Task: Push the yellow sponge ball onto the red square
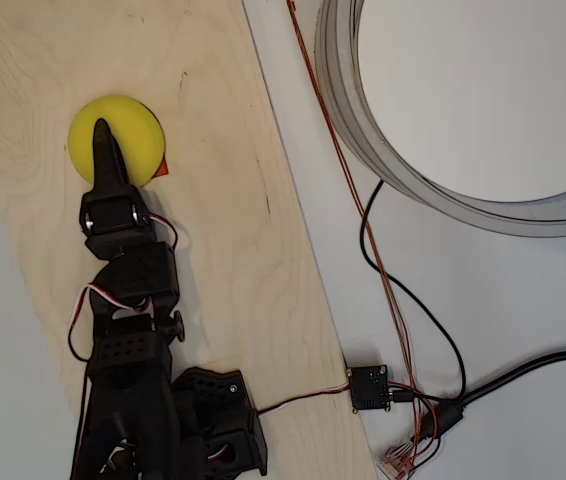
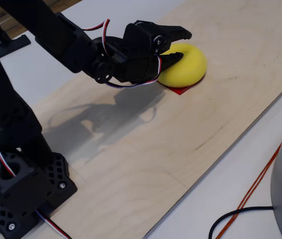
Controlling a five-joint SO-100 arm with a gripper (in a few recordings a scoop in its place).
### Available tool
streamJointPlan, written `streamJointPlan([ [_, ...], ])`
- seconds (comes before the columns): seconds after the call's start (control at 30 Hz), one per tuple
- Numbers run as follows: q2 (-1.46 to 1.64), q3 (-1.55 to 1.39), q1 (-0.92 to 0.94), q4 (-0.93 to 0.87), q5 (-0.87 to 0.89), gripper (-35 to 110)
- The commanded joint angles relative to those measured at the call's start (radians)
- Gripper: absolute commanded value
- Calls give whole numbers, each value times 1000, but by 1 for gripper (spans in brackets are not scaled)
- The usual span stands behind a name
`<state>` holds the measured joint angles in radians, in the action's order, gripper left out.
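Overhead, from left to right: a pale plywood board [image 1: 213, 250] lies slantwise on a white table [image 1: 523, 300], and on its upper left part sits the yellow sponge ball [image 1: 133, 135]. The black arm [image 1: 133, 330] reaches up from the lower edge of the frame, its gripper [image 1: 103, 140] laid across the ball's top, the pointed tip near the ball's centre. Just right of the ball's lower edge a sliver of the red square [image 1: 162, 168] peeps out; the ball covers most of it. Farther right, thin orange wire [image 1: 343, 160] and black cable [image 1: 403, 300] run down the table to a small black circuit module [image 1: 370, 388], and a large grey ring [image 1: 363, 130] fills the upper right corner.

Seen from the fixed side camera, the arm's base [image 2: 16, 184] stands at lower left, and the gripper [image 2: 178, 46] meets the ball [image 2: 188, 64] at upper centre. Its jaws stand slightly apart, the upper finger over the ball and the lower one against its left side, clamping nothing. A red corner [image 2: 181, 90] shows beneath the ball's near edge.
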<state>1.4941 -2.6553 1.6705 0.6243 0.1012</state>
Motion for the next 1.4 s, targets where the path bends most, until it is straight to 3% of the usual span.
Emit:
streamJointPlan([
  [0.0,60,-15,28,15,14,15],
  [0.4,195,-21,-18,9,11,14],
  [0.83,-49,160,-34,8,74,16],
  [1.13,-64,218,-21,3,9,15],
  [1.37,-84,305,-15,-103,21,17],
])
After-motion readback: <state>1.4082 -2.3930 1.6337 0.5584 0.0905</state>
